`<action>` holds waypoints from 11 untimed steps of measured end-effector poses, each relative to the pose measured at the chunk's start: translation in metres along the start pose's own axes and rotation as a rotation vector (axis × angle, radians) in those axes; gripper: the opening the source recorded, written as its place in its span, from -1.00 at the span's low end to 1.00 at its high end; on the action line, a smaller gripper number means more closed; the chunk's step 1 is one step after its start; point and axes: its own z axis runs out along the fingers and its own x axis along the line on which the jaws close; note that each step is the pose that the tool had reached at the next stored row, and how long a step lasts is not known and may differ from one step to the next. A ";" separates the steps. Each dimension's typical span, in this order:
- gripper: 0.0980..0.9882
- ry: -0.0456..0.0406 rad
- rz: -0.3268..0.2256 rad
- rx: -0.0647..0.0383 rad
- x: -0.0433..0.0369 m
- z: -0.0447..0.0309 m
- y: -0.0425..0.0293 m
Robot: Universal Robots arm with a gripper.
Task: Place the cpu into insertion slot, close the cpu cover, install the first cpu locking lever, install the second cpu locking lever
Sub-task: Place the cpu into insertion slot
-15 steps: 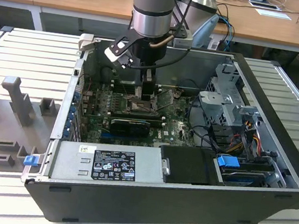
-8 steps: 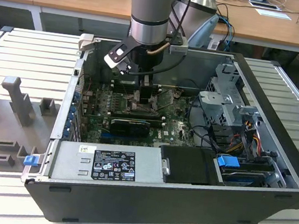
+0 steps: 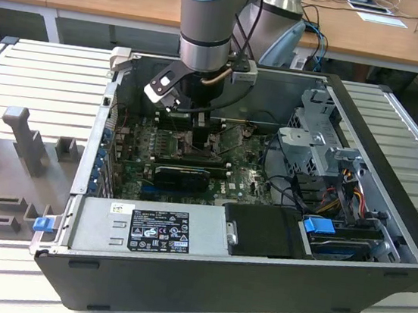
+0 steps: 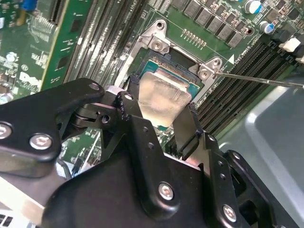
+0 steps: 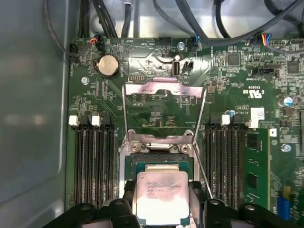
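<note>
My gripper (image 3: 196, 134) reaches down into the open computer case, shut on the cpu (image 5: 161, 192), a small silver-grey square chip. In both wrist views the black fingers (image 4: 186, 124) press the chip's two opposite edges. The cpu (image 4: 164, 94) hangs over the insertion slot (image 5: 164, 160), whose dark frame shows just past the chip; I cannot tell whether they touch. The cpu cover (image 5: 164, 89), a thin silver frame, stands swung open beyond the slot. Thin wire locking levers (image 5: 202, 118) run along both sides of the slot, released.
Long black memory slots (image 5: 92, 161) flank the slot on both sides. A grey power supply box (image 3: 147, 229) fills the case's front, a black card (image 3: 180, 176) lies behind it, and a metal drive cage (image 3: 317, 143) with cables stands at the exterior view's right.
</note>
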 end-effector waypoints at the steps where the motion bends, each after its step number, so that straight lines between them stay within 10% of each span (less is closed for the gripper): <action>1: -0.03 -0.0003 0.004 0.000 0.0005 0.0022 -0.0001; 11: -0.03 -0.0008 0.010 0.002 0.0007 0.0090 0.0003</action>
